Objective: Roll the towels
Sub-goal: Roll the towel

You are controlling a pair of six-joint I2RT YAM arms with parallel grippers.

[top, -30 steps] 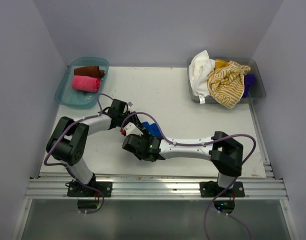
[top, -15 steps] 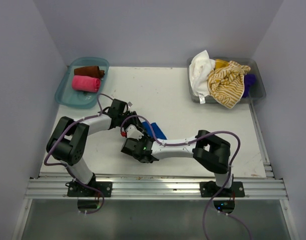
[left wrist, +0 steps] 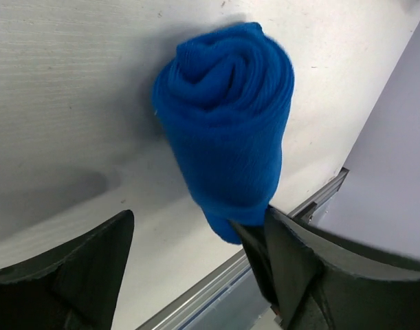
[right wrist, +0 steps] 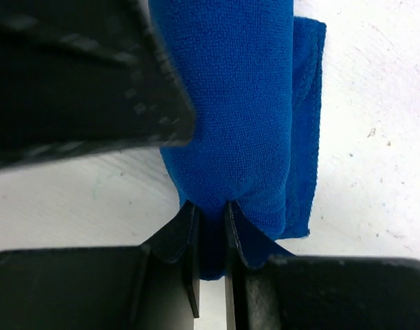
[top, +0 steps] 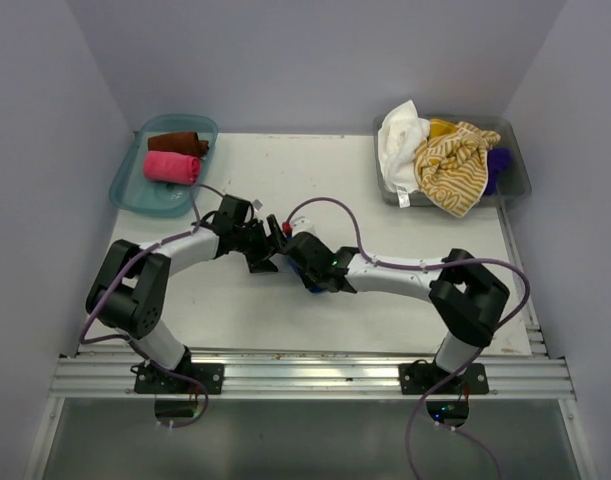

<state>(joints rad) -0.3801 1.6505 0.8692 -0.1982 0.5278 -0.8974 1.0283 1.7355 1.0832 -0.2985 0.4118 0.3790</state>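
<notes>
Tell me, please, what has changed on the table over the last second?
The right gripper, shut on the rolled blue towel, moved forward, away from the robot, and slightly right. The left gripper opened wider in place beside the roll. The pink roll and brown roll in the teal tray and the towel pile in the grey bin stayed put.

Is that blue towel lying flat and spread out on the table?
No, the blue towel is wound into a tight roll on the white table, and the left wrist view shows its spiral end.
</notes>
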